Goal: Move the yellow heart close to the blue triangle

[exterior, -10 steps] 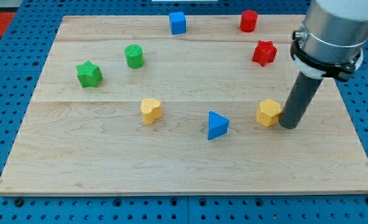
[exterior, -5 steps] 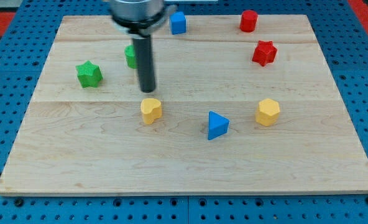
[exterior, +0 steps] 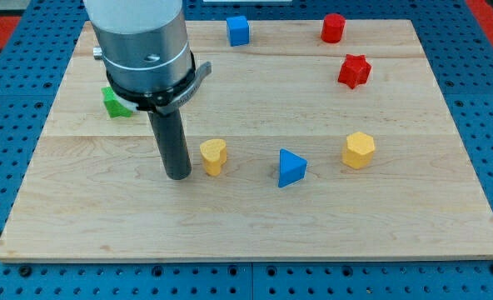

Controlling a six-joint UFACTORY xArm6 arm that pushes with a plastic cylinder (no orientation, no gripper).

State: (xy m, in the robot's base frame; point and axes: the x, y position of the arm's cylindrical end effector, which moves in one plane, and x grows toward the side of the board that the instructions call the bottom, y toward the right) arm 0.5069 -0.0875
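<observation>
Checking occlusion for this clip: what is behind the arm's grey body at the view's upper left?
Part of a green block shows past the arm's grey body; its shape is covered. Anything else behind it is hidden. My tip stands just left of the yellow heart.

A light wooden board (exterior: 255, 225) is laid on a blue perforated table (exterior: 5, 279); a red patch (exterior: 1, 25) is seen at the view's top-left corner.
</observation>
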